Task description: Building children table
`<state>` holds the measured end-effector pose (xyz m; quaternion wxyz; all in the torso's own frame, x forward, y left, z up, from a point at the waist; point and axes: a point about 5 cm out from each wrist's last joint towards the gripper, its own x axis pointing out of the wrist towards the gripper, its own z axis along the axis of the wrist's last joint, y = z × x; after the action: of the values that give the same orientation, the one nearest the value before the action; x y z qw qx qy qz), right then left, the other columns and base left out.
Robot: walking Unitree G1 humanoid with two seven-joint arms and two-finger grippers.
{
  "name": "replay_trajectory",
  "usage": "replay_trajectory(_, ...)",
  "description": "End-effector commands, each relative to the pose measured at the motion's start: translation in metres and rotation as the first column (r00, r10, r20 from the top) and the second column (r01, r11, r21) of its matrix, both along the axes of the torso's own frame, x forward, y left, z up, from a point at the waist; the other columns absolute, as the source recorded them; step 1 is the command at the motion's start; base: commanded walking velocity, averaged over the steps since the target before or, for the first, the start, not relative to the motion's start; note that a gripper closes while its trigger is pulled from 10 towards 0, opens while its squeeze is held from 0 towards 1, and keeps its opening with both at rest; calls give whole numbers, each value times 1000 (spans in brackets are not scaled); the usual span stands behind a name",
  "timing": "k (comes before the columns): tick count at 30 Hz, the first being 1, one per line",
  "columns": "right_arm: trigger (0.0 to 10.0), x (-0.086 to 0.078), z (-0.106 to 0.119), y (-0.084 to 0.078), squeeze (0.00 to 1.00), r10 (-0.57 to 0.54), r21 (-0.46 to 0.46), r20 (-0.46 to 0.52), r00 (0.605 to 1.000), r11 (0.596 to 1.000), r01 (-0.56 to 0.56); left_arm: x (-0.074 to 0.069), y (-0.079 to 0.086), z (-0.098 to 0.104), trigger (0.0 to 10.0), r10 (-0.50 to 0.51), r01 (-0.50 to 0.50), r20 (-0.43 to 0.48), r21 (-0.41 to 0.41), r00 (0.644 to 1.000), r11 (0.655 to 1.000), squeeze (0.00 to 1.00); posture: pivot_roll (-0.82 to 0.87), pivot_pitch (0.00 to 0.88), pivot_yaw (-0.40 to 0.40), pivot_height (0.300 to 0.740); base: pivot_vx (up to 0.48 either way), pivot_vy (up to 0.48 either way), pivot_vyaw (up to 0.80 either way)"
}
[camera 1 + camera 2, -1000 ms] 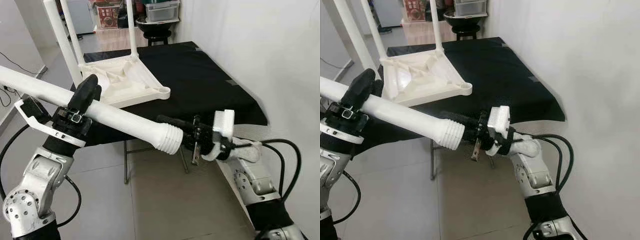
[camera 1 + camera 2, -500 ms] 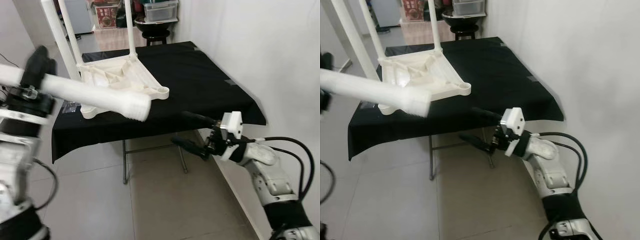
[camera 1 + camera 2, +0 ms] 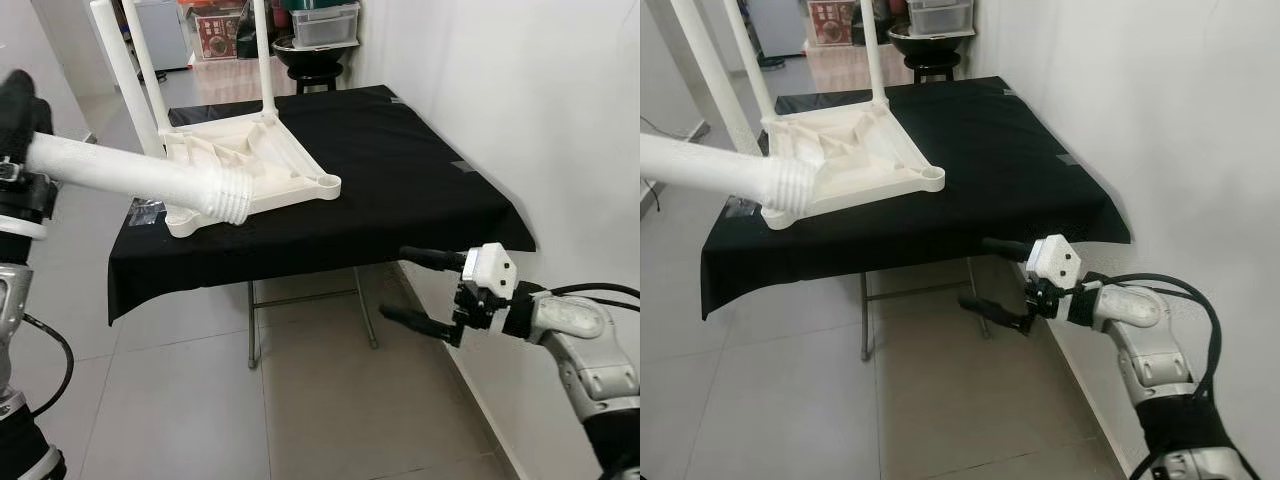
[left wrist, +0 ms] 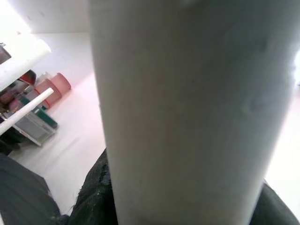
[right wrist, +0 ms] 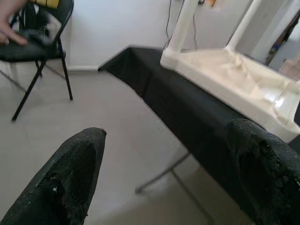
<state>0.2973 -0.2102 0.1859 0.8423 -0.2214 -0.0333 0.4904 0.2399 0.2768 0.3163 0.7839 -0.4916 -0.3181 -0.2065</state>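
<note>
A white children's table top [image 3: 290, 170] lies upside down on a black-clothed table [image 3: 410, 170]. Three white legs stand up from it, and its near right corner socket [image 3: 326, 183] is bare. My left gripper [image 3: 18, 95] is shut on a loose white leg [image 3: 140, 177] at the far left. The leg's ribbed end [image 3: 231, 196] hovers by the top's near left corner. That leg [image 4: 187, 108] looms close in the left wrist view. My right gripper [image 3: 395, 283] stands open and holds nothing, above and in front of the table's right front corner. Its fingers [image 5: 75, 168] are spread wide.
A white wall [image 3: 560, 120] runs close along my right. Behind the table stand a black stool [image 3: 312, 55] and storage boxes. A small clear bag [image 3: 148, 212] lies on the cloth's left edge. A folding chair [image 5: 37, 47] with a person's hand [image 5: 11, 21] above it stands beyond.
My right gripper came off the leg's ribbed end, opened and drew back down to the right. My left arm swung the leg left and up toward the table top.
</note>
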Motion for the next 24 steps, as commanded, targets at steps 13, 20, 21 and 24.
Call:
replay_trajectory(13,10000,-14,-17,-15,1000,60,-240,-123,991,967,-88,14,14,-6,0,150,-131,-104,168,983,977,0,-100,16,36,740,0,0,0)
replay_trajectory(20,10000,-16,2,8,1000,184,-182,-135,974,961,-207,41,-34,-34,0,194,-43,-229,534,954,845,0,-97,16,37,740,0,0,0)
replay_trajectory(21,10000,-16,2,8,1000,184,-182,-135,974,961,-207,41,-34,-34,0,194,-43,-229,534,954,845,0,-97,16,37,740,0,0,0)
replay_trajectory(24,10000,-10,2,29,1000,192,-193,-137,972,957,-216,47,-62,-51,0,107,74,-268,589,958,805,0,-101,16,36,740,0,0,0)
